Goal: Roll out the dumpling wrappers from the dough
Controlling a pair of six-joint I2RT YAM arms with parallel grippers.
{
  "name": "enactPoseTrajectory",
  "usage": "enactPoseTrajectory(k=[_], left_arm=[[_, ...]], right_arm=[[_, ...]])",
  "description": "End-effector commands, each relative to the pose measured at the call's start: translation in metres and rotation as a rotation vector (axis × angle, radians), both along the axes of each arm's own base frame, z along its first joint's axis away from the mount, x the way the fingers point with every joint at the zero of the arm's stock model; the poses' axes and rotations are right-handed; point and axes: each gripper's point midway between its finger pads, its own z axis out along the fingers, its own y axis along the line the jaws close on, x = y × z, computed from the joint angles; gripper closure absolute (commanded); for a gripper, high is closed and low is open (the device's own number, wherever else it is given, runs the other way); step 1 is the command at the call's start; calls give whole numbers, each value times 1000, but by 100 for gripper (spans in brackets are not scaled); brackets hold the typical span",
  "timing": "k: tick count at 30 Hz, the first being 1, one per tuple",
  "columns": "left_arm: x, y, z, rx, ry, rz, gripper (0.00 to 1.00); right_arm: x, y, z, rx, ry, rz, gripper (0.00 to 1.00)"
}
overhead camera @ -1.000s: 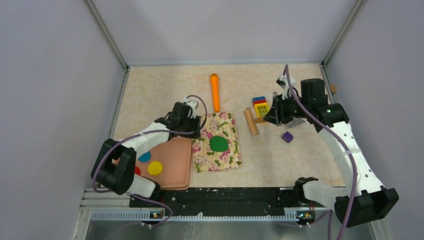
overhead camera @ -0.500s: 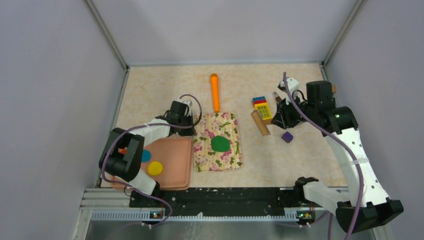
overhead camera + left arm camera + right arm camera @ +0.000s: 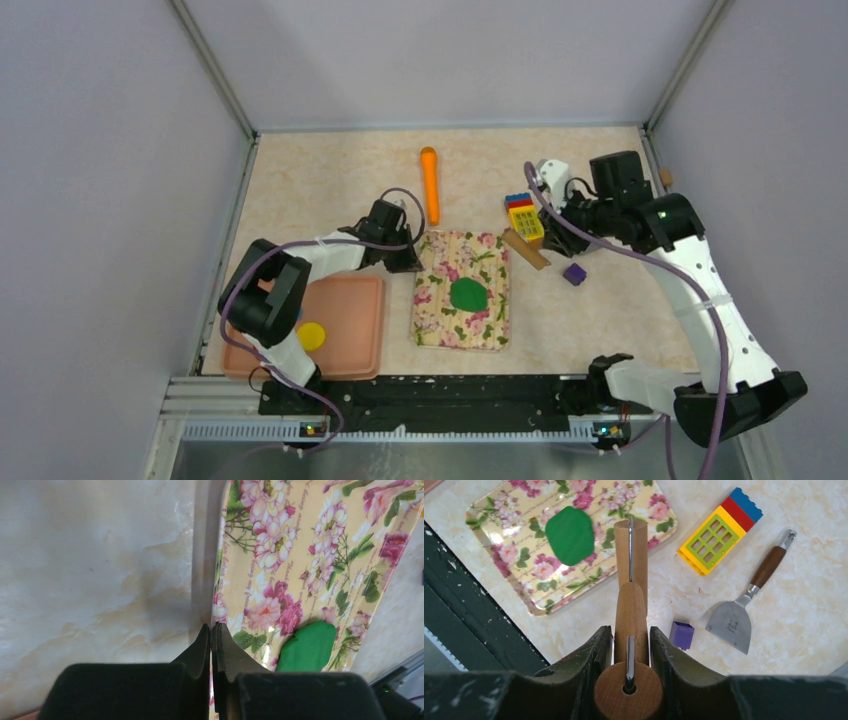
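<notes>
Two claws, two different jobs here. The right claw (image 3: 630,635) had its jaws closed narrow on one handle of the plain wooden rolling pin (image 3: 624,560). The pin stuck out ahead with its far end near the far right corner of the rectangular floral-print mat (image 3: 438,305), not over the clay yet. The left claw (image 3: 212,630) was pinched fully shut, tips right at the mat's left edge. I couldn't tell if it had a sliver of rim between them or was just resting against it. The dark green, flattened, ragged-edged lump of modelling-clay dough (image 3: 467,294) sat roughly mid-mat, apart from both claws. To me this looked like the approach step, with no rolling started. The next move would be swinging the pin over the mat, levelling it, lowering it onto the dough and pushing across evenly. Held by one handle, it'd probably want to tip. Around it on the beige marbled surface (image 3: 320,190) were a small purple cube (image 3: 681,634) just beside the pin, a stack of blue, red and yellow toy bricks (image 3: 719,532), a steel scraper with a brown handle (image 3: 744,610) and an orange plastic stick (image 3: 429,185) beyond the mat. A thin round yellow clay wrapper (image 3: 312,335) lay in the salmon-pink plastic tray (image 3: 350,340) on the left. The cube and bricks crowded the swing, and the left claw could get in the way of a long stroke.
</notes>
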Motion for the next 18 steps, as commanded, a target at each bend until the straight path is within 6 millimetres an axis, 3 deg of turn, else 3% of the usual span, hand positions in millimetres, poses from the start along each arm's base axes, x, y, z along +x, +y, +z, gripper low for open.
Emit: enactPoseTrajectory(k=[1,4,7,10,13,18], left_arm=[[19,-22,16,-85,27,138,100],[19,-26,16,-59,14,112,96],[22,-18,25,-29,-29,88,57],[22,-5,44,-41,-79,64,39],[20,9,60,-51,-146,18,34],[5,27,57,-48,-202,-49,37]], right_arm=[[2,12,5,-59,-60,105,100],[-5,24,-6,-153,-69,238,100],[-11,38,-17,-261,-108,397,100],[-15,57,-26,-338,-140,549,100],[-15,76,-35,-407,-210,677,100],[-11,107,-55,-491,-281,817,100]])
